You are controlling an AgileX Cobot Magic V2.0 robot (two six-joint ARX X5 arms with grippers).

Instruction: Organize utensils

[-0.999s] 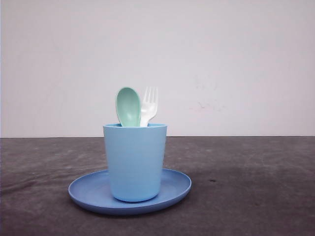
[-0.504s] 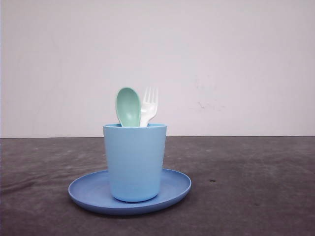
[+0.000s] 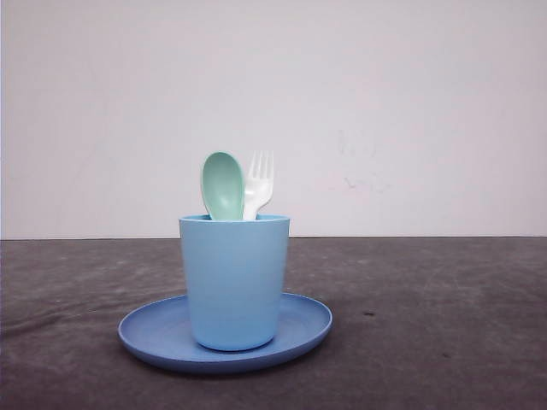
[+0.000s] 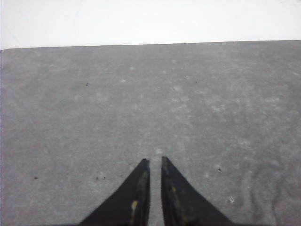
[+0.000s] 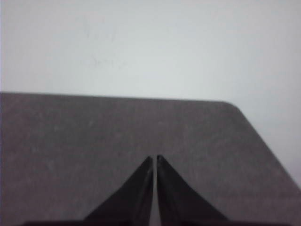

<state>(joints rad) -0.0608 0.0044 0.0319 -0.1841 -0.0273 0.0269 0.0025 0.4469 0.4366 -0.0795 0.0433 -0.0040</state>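
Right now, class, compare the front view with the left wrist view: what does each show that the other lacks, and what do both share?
Front view: a mint-green plastic spoon and small white plastic fork standing in a light blue plastic cup on a round blue plate. Left wrist view: the left end effector, its black fingers nearly closed with nothing between them. Both: the dark grey tabletop and pale wall.

Spoon [image 3: 222,185], fork [image 3: 258,183]: smooth plastic, slight sheen. Cup [image 3: 234,282], plate [image 3: 159,331]: matt plastic, smooth. Table [image 3: 444,325]: dark grey, rough, mottled. Fingers [image 4: 136,197]: black, scuffed, hard.
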